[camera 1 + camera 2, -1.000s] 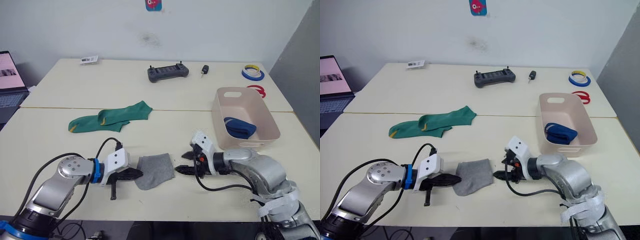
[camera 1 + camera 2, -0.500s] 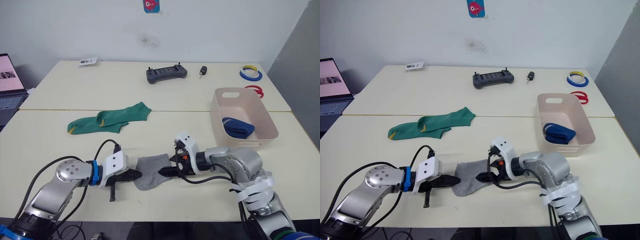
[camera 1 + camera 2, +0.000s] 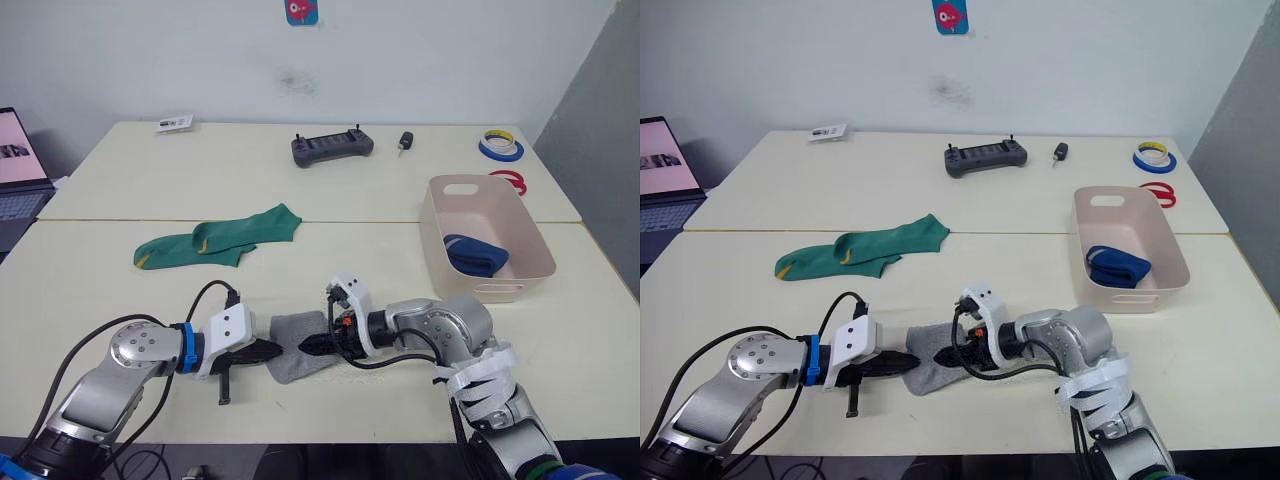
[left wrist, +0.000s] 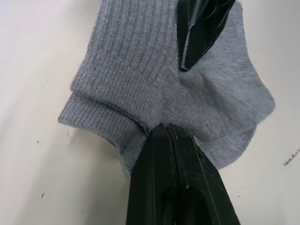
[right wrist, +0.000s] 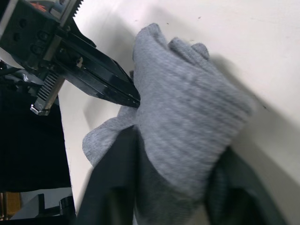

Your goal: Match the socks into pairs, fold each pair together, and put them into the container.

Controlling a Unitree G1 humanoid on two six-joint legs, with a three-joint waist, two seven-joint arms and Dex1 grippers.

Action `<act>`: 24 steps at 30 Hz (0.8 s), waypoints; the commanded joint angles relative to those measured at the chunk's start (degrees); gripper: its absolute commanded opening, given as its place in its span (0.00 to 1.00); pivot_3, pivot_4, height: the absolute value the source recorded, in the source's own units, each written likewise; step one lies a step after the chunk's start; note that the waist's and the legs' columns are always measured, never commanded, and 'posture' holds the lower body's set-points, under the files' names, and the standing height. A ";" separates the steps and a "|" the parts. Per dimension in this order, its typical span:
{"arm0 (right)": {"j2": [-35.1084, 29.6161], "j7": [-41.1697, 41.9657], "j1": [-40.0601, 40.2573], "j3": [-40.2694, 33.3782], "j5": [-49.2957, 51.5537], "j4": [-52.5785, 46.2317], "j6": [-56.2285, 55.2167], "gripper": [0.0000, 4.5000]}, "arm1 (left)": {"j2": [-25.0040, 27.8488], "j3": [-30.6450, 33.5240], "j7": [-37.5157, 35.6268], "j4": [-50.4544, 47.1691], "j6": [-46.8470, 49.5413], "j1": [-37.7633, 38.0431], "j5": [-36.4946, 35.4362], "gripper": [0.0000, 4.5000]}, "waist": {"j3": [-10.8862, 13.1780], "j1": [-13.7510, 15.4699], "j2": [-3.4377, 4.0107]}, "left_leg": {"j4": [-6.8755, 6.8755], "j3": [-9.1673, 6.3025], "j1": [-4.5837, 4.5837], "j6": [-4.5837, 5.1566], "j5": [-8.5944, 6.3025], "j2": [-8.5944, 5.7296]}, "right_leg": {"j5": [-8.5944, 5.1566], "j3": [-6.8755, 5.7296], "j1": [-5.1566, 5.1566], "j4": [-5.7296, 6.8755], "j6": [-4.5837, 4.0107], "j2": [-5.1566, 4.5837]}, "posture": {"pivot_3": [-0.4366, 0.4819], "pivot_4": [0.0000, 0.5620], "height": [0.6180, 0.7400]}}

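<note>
The grey socks (image 3: 300,345) are lying bunched on the near part of the pale table (image 3: 120,290), between the two grippers, folded over on themselves into a thick wad. The left gripper (image 3: 268,351) is lying low on the table at the wad's left edge; in the left wrist view its two black fingers (image 4: 176,187) are pressed together with the grey fabric's edge pinched at their tips. The right gripper (image 3: 318,344) is reaching in from the opposite side; in the right wrist view its fingers (image 5: 115,173) are standing apart with a fold of the grey socks (image 5: 187,126) draped between and over them, and it is still closing around that fold, not holding it yet. The green socks (image 3: 215,238) are lying farther back on the table to the left, one overlapping the other, with yellow marks showing at the toe end. The container (image 3: 530,240) is standing on the right side of the table, well apart from the grey wad, and a dark blue bundle (image 3: 478,255) is resting inside it. Along the table's far edge a black handheld controller (image 3: 332,148), tape rolls (image 3: 505,147) and a laptop (image 3: 22,165) at the far left are sitting.
</note>
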 commanded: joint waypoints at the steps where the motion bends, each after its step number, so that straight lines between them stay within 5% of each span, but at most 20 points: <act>1: 0.97 -0.31 -0.48 -0.93 1.56 -0.99 -0.91 0.10 | 0.53 -0.61 0.51 1.62 1.26 1.76 1.82 0.00 | 0.00 -0.07 0.00 | 0.00 0.00 0.00 0.00 0.00 0.00 | 0.00 0.00 0.00 0.00 0.00 0.00 | 0.48 0.27 1.00; 3: 0.85 -0.50 -0.30 -0.91 1.58 -2.11 -2.15 0.02 | 0.23 0.77 0.65 0.63 2.38 1.95 0.00 0.00 | 0.00 -0.17 0.00 | 0.00 0.00 0.00 0.00 0.00 0.00 | 0.00 0.00 0.00 0.00 0.00 0.00 | 0.48 0.27 1.00; 9: -3.21 0.89 0.20 -1.42 2.23 -9.21 -8.34 0.02 | 0.02 7.63 1.38 -3.95 9.49 1.26 -8.76 0.04 | 0.11 -0.26 -0.07 | 0.00 -0.03 -0.11 0.00 0.00 0.01 | 0.00 -0.04 -0.08 0.00 0.01 0.00 | 0.48 0.27 1.00; 16: -10.38 2.11 1.63 -8.16 5.01 -17.84 -12.53 0.02 | 2.71 15.15 0.75 -8.11 19.05 -3.63 -18.20 0.48 | 0.23 -0.05 -0.20 | -0.01 -0.07 -0.16 -0.01 0.00 0.00 | 0.00 -0.08 -0.07 -0.06 0.01 -0.02 | 0.48 0.27 1.00; 24: -25.07 3.32 -3.32 -24.25 7.76 -22.08 -16.68 0.02 | -1.24 14.42 5.03 -11.81 33.31 -21.02 -33.17 1.00 | 0.44 0.59 -0.29 | 0.05 -0.01 -0.20 -0.01 0.00 -0.08 | 0.00 -0.09 -0.05 -0.08 0.02 -0.01 | 0.48 0.27 1.00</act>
